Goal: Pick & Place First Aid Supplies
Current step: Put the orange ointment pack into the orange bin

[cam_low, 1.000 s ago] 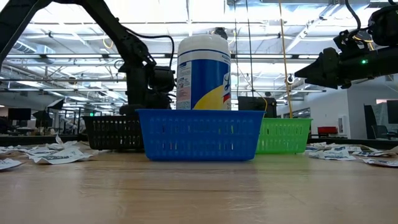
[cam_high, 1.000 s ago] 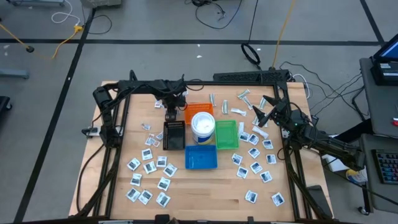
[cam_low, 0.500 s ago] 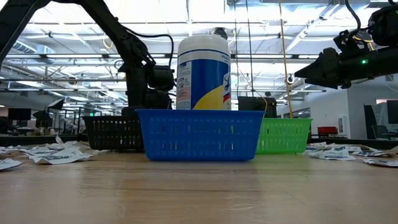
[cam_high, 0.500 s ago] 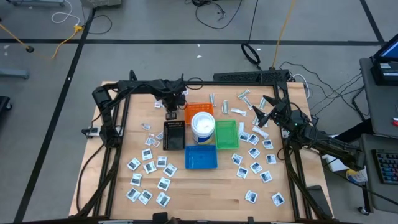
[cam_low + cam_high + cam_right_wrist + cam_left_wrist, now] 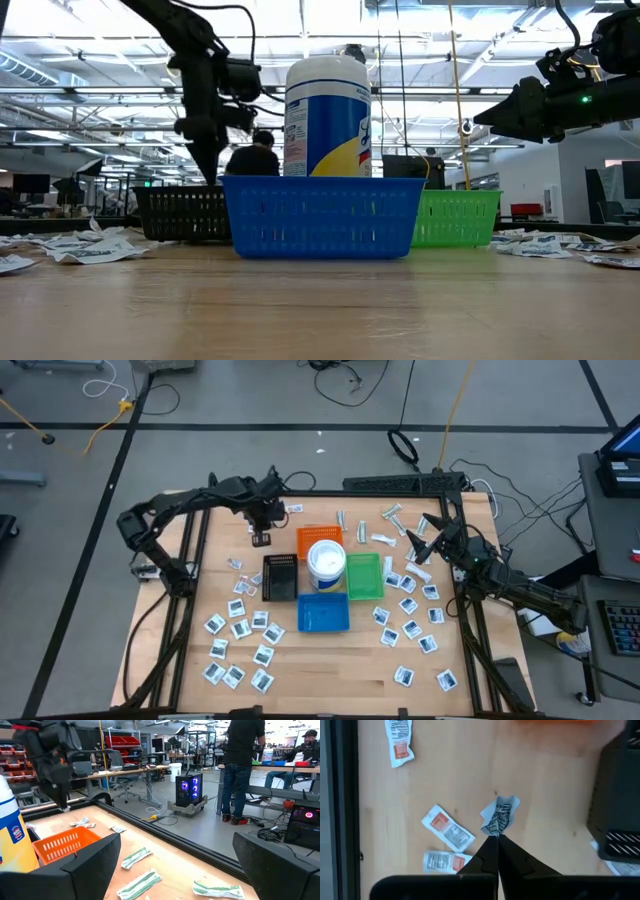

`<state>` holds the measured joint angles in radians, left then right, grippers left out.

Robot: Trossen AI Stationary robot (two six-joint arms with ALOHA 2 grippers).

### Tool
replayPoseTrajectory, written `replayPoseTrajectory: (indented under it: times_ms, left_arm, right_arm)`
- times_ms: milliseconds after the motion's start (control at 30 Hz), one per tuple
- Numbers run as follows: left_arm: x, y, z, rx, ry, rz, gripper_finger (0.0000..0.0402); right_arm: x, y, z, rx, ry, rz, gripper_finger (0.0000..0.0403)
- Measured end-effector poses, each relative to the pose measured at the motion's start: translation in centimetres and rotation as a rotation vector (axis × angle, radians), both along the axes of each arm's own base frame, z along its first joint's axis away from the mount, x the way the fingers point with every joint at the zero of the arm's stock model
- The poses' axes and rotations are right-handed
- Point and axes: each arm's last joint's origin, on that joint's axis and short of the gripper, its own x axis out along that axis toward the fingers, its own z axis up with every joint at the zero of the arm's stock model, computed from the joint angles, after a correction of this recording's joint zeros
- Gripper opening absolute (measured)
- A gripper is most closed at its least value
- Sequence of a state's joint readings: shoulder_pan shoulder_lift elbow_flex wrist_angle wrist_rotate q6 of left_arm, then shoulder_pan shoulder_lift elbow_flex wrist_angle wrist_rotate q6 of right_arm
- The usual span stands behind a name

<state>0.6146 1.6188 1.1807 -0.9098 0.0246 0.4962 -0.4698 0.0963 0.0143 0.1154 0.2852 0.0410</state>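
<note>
White with dark-blue print, a crumpled packet (image 5: 498, 816) hangs pinched at the tips of the left gripper (image 5: 497, 840), whose fingers are closed on its edge, above bare wood. Below the gripper lie three red-marked packets (image 5: 447, 828), with the black tray (image 5: 619, 805) off to one side and the orange tray (image 5: 318, 538) just beyond. The right gripper (image 5: 428, 543) hovers wide open, holding nothing, over scattered packets (image 5: 409, 605) beside the green tray (image 5: 363, 577).

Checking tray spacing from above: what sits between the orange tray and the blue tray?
The white round tub stands between orange tray and blue tray, clearest in the high view.
</note>
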Motion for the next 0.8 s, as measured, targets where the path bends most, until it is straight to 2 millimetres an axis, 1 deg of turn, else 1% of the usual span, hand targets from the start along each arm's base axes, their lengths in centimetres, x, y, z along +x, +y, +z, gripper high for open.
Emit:
replayPoseTrajectory:
  times_ms: [100, 200, 400, 600, 800]
  left_arm:
    - [-0.1, -0.5, 0.2, -0.012, 0.014, -0.011, 0.0001]
    - [0.5, -1.0, 0.3, -0.016, 0.019, -0.030, 0.0001]
    - [3.8, -1.2, 1.7, -0.031, -0.032, -0.069, 0.0000]
    - [7.3, -1.0, 2.8, -0.070, -0.066, -0.109, 0.0000]
    - [9.9, -1.3, 3.6, -0.085, -0.121, -0.165, 0.0000]
  right_arm:
    - [0.0, 0.0, 0.0, 0.000, 0.000, 0.000, 0.0380]
    - [0.0, 0.0, 0.0, 0.000, 0.001, 0.000, 0.0380]
    - [0.0, 0.0, 0.0, 0.000, 0.000, 0.000, 0.0380]
    - [0.0, 0.0, 0.0, 0.000, 0.000, 0.000, 0.0380]
    - [0.0, 0.0, 0.0, 0.000, 0.000, 0.000, 0.0380]
